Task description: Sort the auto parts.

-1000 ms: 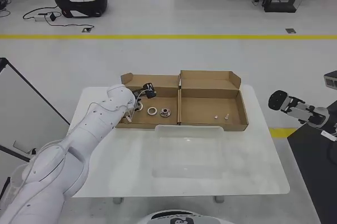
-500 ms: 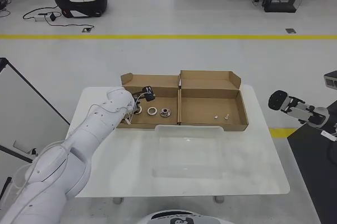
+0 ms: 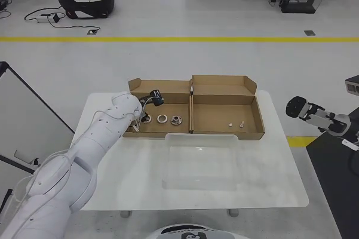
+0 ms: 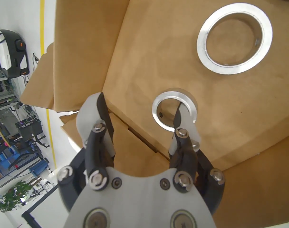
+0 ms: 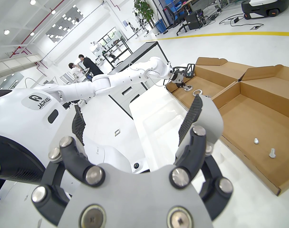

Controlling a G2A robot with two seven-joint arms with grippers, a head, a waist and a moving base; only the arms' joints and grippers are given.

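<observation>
Risk, as I judge it: the left gripper is sitting off-centre over the small metal ring. One fingertip is lining up with the ring's bore. The other fingertip is hanging outside the ring, toward the box's fold. A close from here would be pinching only the ring's thin wall. The metal looks smooth, so the ring may skid on the cardboard or tip out on the lift. The outer finger could also snag the fold. I cannot tell whether the tips are touching the box floor.

Location: the ring is lying flat in the left cardboard box. It is sitting at the 9 o'clock end of a row with a larger ring and a hub-like part.

Pose: the left arm is extending in from the table's 8 o'clock side, wrist pointing down, jaws apart, holding nothing. The right gripper is hanging off the table at 3 o'clock, jaws also apart and empty.
</observation>
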